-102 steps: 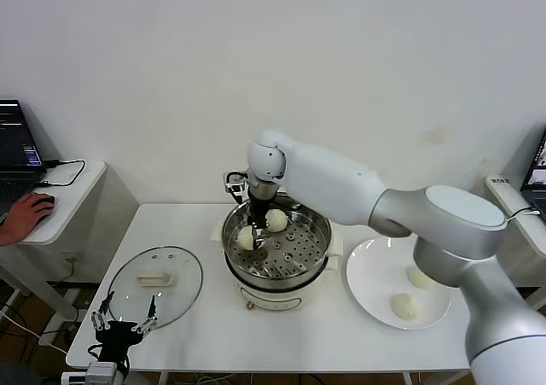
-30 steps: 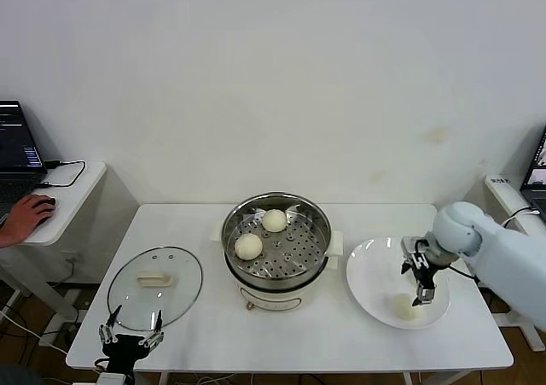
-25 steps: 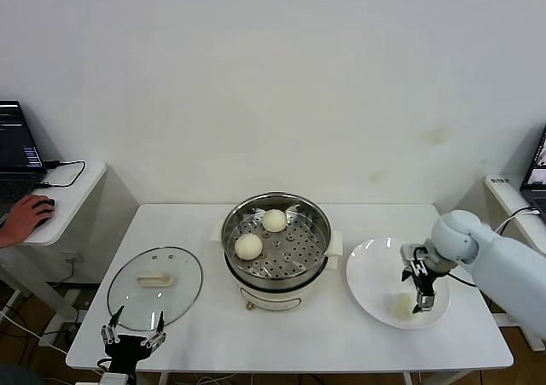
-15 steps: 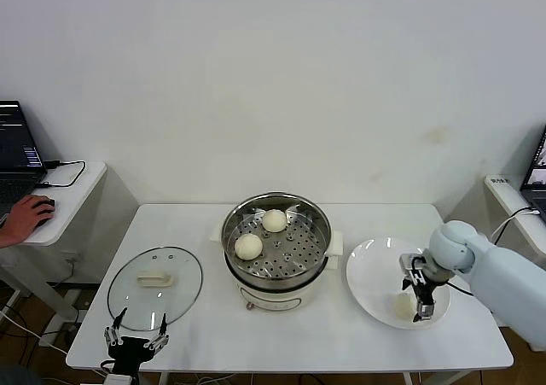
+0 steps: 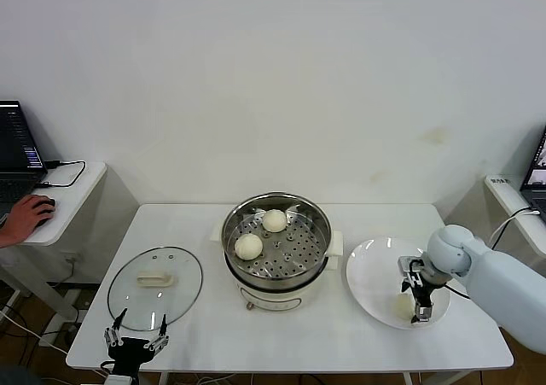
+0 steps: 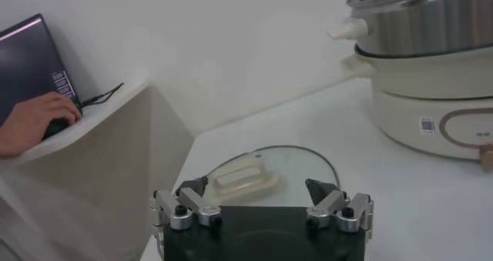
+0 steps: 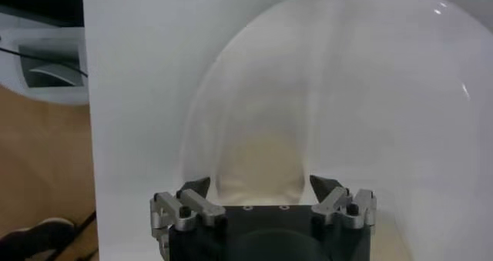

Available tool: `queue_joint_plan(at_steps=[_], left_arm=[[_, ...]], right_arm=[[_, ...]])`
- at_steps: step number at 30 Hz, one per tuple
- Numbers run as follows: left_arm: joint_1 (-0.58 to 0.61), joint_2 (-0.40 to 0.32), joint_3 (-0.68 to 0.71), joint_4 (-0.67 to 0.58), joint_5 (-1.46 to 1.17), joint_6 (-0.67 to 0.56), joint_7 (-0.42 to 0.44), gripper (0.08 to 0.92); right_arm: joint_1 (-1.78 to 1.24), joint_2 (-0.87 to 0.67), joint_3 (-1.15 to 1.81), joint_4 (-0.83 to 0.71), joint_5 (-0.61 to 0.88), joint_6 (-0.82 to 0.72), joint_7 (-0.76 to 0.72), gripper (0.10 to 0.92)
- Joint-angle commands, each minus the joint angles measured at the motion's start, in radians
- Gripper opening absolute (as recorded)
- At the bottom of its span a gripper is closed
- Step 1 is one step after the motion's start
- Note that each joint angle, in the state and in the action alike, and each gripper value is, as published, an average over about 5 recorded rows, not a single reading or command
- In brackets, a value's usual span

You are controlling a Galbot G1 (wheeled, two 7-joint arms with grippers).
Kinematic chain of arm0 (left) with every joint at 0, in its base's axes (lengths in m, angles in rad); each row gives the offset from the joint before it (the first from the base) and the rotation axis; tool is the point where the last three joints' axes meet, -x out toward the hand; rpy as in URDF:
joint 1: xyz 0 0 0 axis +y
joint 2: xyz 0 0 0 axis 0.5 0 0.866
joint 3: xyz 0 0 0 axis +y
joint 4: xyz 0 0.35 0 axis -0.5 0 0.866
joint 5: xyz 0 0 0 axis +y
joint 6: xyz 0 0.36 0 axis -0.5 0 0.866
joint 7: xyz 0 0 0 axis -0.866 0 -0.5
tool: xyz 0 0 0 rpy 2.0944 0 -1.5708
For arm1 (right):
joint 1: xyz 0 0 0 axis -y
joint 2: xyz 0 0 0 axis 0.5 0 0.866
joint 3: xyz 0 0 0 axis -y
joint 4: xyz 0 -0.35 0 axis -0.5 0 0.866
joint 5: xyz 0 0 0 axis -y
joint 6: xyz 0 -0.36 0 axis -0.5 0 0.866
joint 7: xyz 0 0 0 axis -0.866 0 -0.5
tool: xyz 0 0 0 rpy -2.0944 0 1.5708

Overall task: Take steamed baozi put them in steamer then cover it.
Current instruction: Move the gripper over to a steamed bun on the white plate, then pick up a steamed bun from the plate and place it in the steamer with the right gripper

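Note:
The steamer (image 5: 256, 276) stands mid-table, uncovered, with two baozi on its perforated tray, one at the back (image 5: 274, 220) and one at the front left (image 5: 248, 247). It also shows in the left wrist view (image 6: 424, 24). My right gripper (image 5: 413, 306) is low over the white plate (image 5: 371, 274), open, with its fingers on either side of a baozi (image 5: 402, 303). In the right wrist view that baozi (image 7: 258, 158) lies between the spread fingers of the gripper (image 7: 259, 183). A fourth baozi is hidden. My left gripper (image 5: 134, 344) waits open at the table's front left.
The glass lid (image 5: 155, 287) with a white handle lies flat on the table left of the steamer, just beyond my left gripper (image 6: 256, 185). A side table (image 5: 64, 189) with a laptop and a person's hand (image 5: 26, 214) stands at far left. The wall is behind.
My right gripper left the steamer, crossed to the plate and sank down around the nearer baozi. The second baozi stayed in the steamer. The left gripper barely moved.

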Motion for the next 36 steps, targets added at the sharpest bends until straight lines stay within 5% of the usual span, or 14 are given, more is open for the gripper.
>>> queue_joint_plan(at_steps=[1, 7, 22, 28, 36], left_arm=[[-0.001, 0.0, 0.001, 0.001, 0.001, 0.0, 0.0, 0.823], [-0.004, -0.001, 0.002, 0.004, 0.001, 0.0, 0.0, 0.823], [-0.031, -0.002, 0.009, 0.017, -0.008, -0.006, -0.019, 0.823], [-0.033, -0.001, -0.005, 0.017, -0.023, -0.008, -0.032, 0.823], [-0.032, 0.004, -0.029, 0.014, -0.044, -0.01, -0.04, 0.823]], right_arm=[[0.001, 0.001, 0.001, -0.006, 0.004, -0.001, 0.0, 0.679], [0.035, -0.017, -0.002, 0.001, 0.026, -0.003, -0.012, 0.576], [0.629, 0.063, -0.251, -0.017, 0.291, 0.031, -0.105, 0.569], [0.784, 0.241, -0.325, -0.192, 0.424, 0.247, -0.146, 0.568], [0.882, 0.436, -0.353, -0.316, 0.425, 0.48, -0.161, 0.568]])
